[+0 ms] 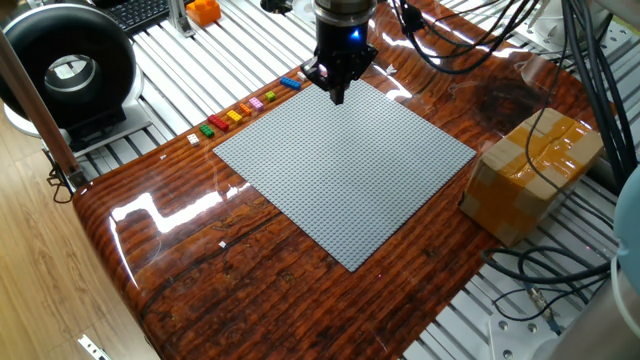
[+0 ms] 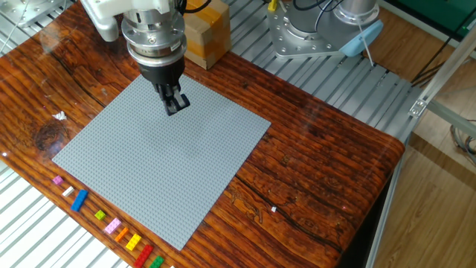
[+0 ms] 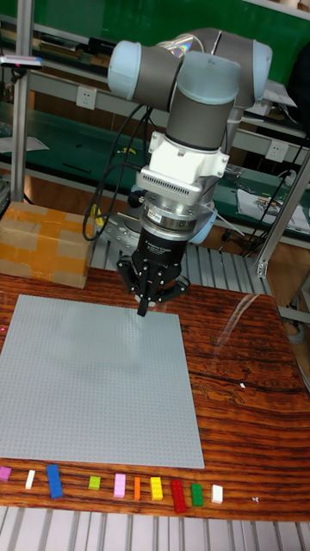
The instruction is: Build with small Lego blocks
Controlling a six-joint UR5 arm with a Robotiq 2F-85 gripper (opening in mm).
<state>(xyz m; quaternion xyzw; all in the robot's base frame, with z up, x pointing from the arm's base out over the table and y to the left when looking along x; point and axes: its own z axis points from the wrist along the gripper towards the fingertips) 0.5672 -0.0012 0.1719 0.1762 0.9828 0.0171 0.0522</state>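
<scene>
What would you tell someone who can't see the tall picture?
A robot arm's gripper points down over the far edge of a big grey baseplate on a wooden table. A row of small Lego blocks lies along the near edge, none on the plate.

Beside the plain grey studded baseplate (image 3: 95,379) lies a row of small Lego blocks (image 3: 112,486): pink, white, blue, green, pink, orange, yellow, red, green, white. The table (image 2: 312,171) under the baseplate is glossy reddish-brown wood with dark grain streaks. Behind the baseplate sits a tan cardboard box (image 1: 535,170) banded with yellow-orange tape. The gripper (image 2: 175,104) is black.
</scene>
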